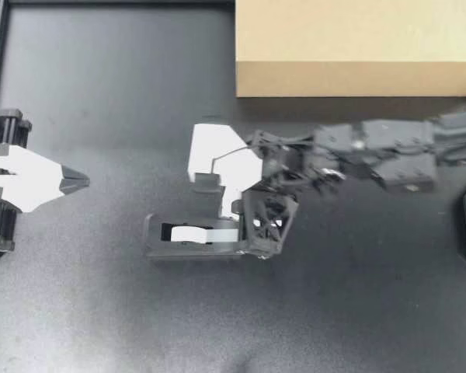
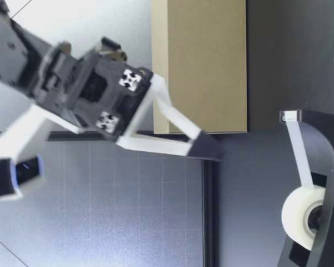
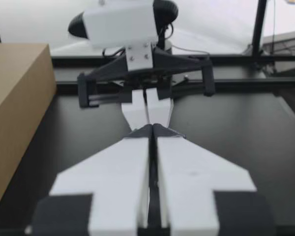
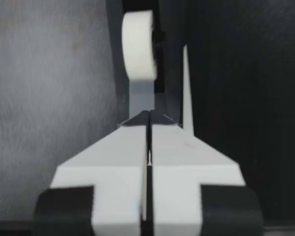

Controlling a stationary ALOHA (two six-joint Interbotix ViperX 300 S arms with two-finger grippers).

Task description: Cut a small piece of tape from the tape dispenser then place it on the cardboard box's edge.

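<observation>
The black tape dispenser [image 1: 179, 241] lies mid-table with a white tape roll [image 1: 190, 233] in it. My right gripper [image 1: 207, 184] hangs tilted just behind it, shut with nothing between its fingers. In the low view the same gripper [image 2: 211, 151] is low near the dispenser [image 2: 317, 167], and a tape strip [image 2: 300, 156] runs from the roll [image 2: 300, 214] up to the cutter. In the right wrist view the roll [image 4: 137, 44] lies straight ahead of the shut tips [image 4: 148, 118]. My left gripper [image 1: 76, 181] stays shut and empty at the table's left edge. The cardboard box [image 1: 357, 47] stands at the back right.
A black frame rail [image 1: 116, 4] runs along the back of the dark mat. In the left wrist view the box [image 3: 14, 108] stands beside my shut left gripper [image 3: 151, 129], and my right arm [image 3: 137, 59] faces it from across the table.
</observation>
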